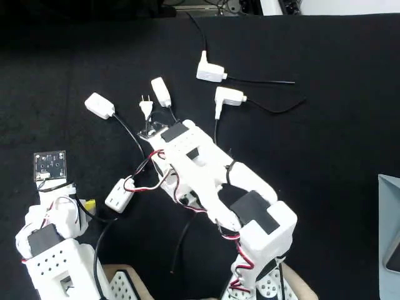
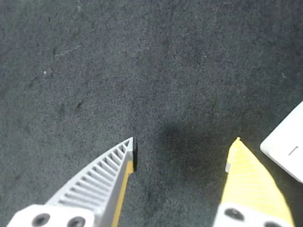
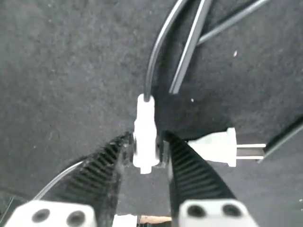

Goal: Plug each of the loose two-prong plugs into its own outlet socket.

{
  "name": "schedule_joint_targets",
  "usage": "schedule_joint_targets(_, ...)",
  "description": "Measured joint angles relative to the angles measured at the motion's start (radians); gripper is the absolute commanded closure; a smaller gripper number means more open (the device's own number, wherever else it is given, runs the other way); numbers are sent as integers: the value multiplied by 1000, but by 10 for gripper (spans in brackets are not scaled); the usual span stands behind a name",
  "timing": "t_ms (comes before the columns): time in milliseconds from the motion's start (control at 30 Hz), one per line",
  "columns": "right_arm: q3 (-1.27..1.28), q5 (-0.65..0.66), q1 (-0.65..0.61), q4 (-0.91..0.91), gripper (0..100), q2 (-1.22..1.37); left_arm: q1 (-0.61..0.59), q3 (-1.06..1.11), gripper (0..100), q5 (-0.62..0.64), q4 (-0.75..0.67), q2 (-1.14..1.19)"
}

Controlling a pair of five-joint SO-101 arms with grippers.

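Currently the right gripper [image 3: 146,144] is pinched narrow on a slim white cabled piece [image 3: 144,125]. Its black cable [image 3: 150,80] leaves the end farthest from the wrist, so the piece's long axis runs along the gripper's line of reach. No prongs show on it, so I cannot tell whether it is a plug or which way it faces. Just beside it, not touching, a loose two-prong plug [image 3: 215,147] lies flat on the black cloth [image 1: 325,156], roughly crosswise to the held piece. In the high view another plug's prongs point toward the far side of the table. The nearest socket candidate is the near block, left of the right gripper. Judgement: the next move turns on lining up prongs with that block's face, which is too small here to read. The left gripper [image 2: 184,142] is spread wide and empty over bare cloth, the corner of the near block [image 2: 284,151] just beside its yellow finger [image 2: 246,179]. That arm is well apart from the loose plug; the right arm is nearer. Count: two plugs with prongs showing, one held piece, and five white cabled blocks taken to be sockets. Besides the centre and near blocks, these are the left block [image 1: 100,105], a far block [image 1: 210,72] and a second far block [image 1: 228,97].
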Motion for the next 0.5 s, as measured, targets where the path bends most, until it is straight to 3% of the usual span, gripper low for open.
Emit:
schedule_joint_targets(100,-2,0,0,3,985,3,0,0,694,0,0,0)
schedule_joint_targets(500,-2,0,0,51,987,-66,0,0,694,0,0,0)
